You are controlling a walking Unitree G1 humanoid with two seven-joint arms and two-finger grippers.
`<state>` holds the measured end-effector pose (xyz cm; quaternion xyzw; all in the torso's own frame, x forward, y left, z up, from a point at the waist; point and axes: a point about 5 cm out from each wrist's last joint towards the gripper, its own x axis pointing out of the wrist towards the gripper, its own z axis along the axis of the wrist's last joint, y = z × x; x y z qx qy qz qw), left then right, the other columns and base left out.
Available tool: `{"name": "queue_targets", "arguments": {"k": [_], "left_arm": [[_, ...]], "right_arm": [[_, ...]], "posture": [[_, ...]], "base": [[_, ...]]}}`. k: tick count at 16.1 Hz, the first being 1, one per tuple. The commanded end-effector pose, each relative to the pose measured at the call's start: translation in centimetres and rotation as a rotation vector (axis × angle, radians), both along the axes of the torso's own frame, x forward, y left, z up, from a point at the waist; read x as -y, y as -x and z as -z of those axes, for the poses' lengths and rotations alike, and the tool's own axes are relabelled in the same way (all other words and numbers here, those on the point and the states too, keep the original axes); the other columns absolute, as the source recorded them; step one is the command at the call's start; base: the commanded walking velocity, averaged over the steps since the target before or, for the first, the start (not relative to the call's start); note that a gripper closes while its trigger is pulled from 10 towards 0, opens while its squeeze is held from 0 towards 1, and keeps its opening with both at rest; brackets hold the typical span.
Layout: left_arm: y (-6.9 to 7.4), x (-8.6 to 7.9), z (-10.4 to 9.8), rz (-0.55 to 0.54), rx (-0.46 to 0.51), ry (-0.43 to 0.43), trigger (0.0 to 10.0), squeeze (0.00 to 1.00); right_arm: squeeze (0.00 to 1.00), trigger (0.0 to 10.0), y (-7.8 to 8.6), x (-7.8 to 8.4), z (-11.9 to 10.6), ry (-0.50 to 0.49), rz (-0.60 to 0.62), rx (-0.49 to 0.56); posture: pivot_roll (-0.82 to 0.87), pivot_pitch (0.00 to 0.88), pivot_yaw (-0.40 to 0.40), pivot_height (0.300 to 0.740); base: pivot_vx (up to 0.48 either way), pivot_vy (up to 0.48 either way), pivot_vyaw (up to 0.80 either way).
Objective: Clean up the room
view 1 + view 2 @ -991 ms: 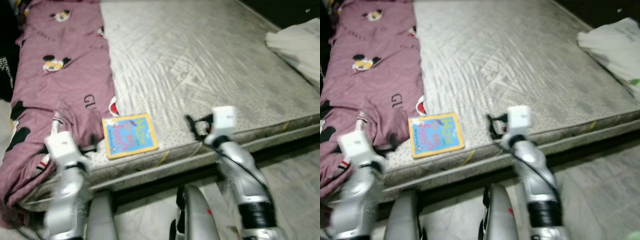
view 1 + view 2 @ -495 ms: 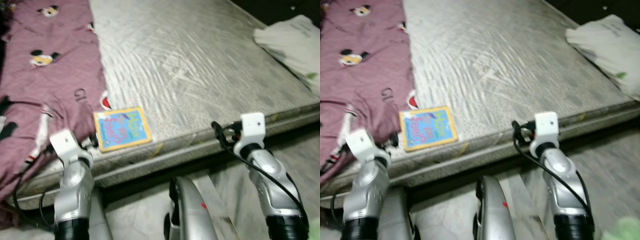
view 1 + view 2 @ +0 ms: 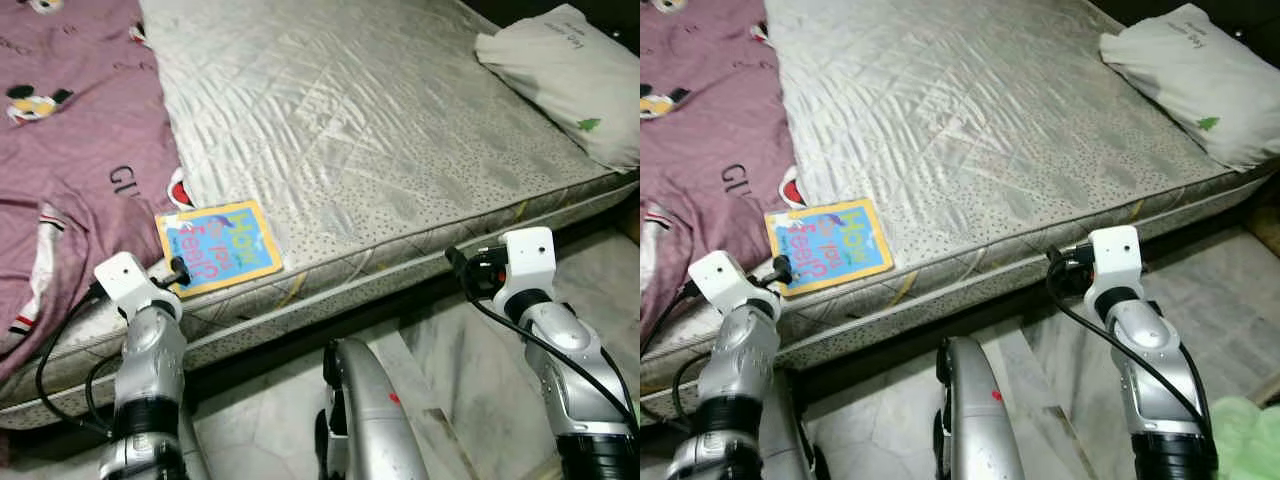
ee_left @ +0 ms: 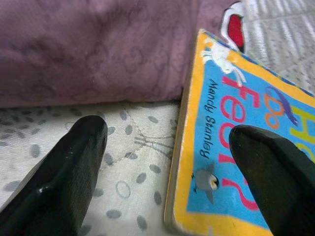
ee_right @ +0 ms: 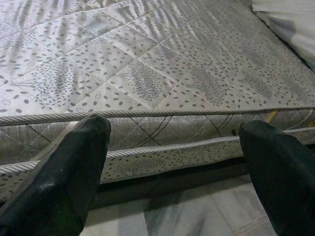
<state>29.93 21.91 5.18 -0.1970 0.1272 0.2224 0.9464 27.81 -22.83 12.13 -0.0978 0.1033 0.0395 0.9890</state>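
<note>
A children's book [image 3: 220,245] with a yellow border and blue cover lies flat near the front edge of the grey quilted mattress [image 3: 380,130]. It touches the edge of a purple cartoon-print blanket [image 3: 70,150]. My left gripper [image 4: 167,162] is open just in front of the book's near left corner [image 4: 236,147], one finger on the mattress side and one over the cover. My right gripper [image 5: 172,162] is open, low in front of the mattress side, far right of the book, with nothing between its fingers [image 5: 64,177].
A white pillow or bag [image 3: 560,80] rests at the mattress's far right corner. Pale marble floor [image 3: 450,360] runs along the bed's front. Something green [image 3: 1250,430] lies on the floor at the right. My silver body [image 3: 360,410] is at bottom centre.
The camera has swung right and steadied. My left gripper has closed in on the book's corner. My right gripper has moved right, away from the book, and sits below the mattress top.
</note>
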Motion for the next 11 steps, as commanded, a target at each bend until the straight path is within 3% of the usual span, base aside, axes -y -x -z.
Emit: {"name": "queue_targets", "arguments": {"k": [1, 4, 11], "left_arm": [[-0.2, -0.1, 0.2, -0.007, 0.004, 0.022, 10.0, 0.0], [-1.7, 0.0, 0.7, 0.031, -0.005, 0.124, 10.0, 0.0], [-1.8, 0.1, 0.8, 0.046, -0.008, 0.128, 10.0, 0.0]], "right_arm": [[0.0, 10.0, -0.1, 0.5, -0.5, 0.021, 0.005, 0.009], [0.0, 10.0, -0.4, 0.6, -0.9, 0.038, 0.001, 0.015], [0.0, 10.0, -0.4, 0.6, -0.9, 0.038, 0.001, 0.015]], "posture": [[-0.3, 0.147, -0.147, 0.542], [-0.32, 0.136, -0.154, 0.542], [-0.32, 0.136, -0.154, 0.542]], "base": [[0.0, 0.0, 0.0], [0.0, 0.0, 0.0], [0.0, 0.0, 0.0]]}}
